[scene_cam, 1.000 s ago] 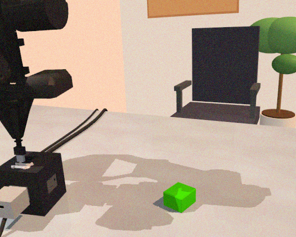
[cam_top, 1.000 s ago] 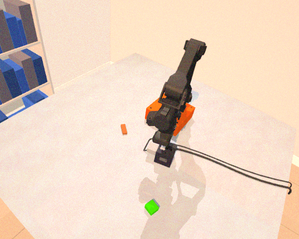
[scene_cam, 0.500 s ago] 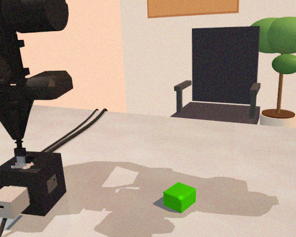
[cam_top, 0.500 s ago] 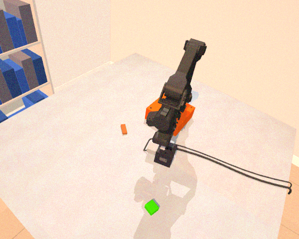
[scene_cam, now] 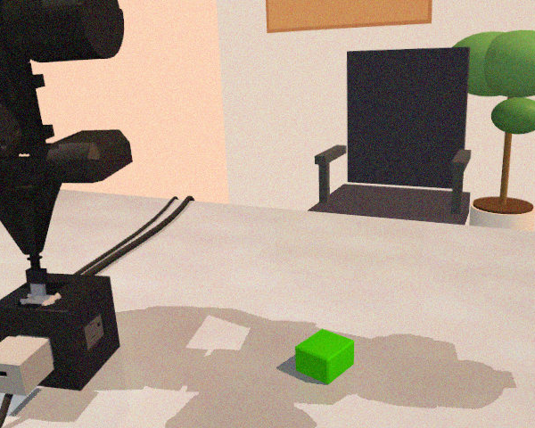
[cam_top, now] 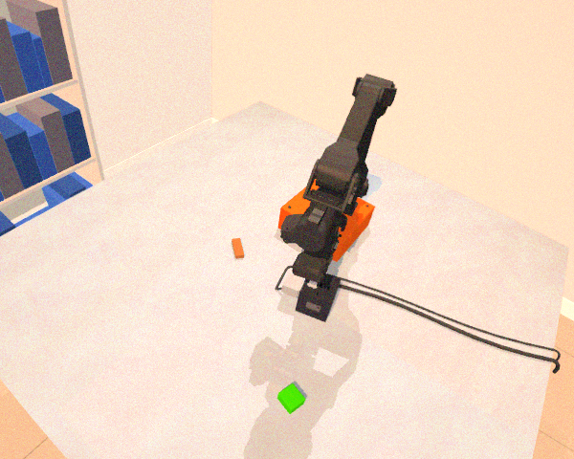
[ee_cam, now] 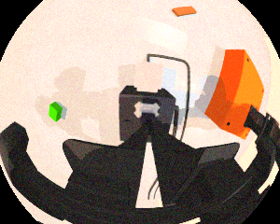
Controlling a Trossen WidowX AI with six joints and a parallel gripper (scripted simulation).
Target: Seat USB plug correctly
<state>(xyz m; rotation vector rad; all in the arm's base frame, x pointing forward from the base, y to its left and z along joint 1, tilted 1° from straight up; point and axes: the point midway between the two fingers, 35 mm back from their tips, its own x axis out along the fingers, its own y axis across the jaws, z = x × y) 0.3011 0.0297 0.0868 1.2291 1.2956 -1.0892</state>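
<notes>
The dark power cube (cam_top: 318, 299) (scene_cam: 101, 299) (ee_cam: 128, 119) stands on the table, with a pale-rimmed socket (scene_cam: 51, 300) (ee_cam: 140, 110) on top. My gripper (scene_cam: 35, 254) (ee_cam: 149, 129) is right above it, pointing down, shut on the USB plug (scene_cam: 36, 276) by its thin upper end. The plug is upright over the socket. A length of its silvery metal shows below the dark body, down to the socket's rim in the exterior view. Whether its tip is inside the opening, and which way round it is, I cannot tell. The top view hides the plug behind the arm.
A pale adapter block (scene_cam: 35, 352) (ee_cam: 149, 77) sticks out of the cube's side. Dark cables (cam_top: 426, 312) (scene_cam: 138, 234) run from the cube across the table. A green block (cam_top: 291, 398) (scene_cam: 325, 355) (ee_cam: 55, 111), a small orange block (cam_top: 237, 248) (ee_cam: 184, 10) and my large orange base (cam_top: 354, 229) (ee_cam: 229, 89) are also there.
</notes>
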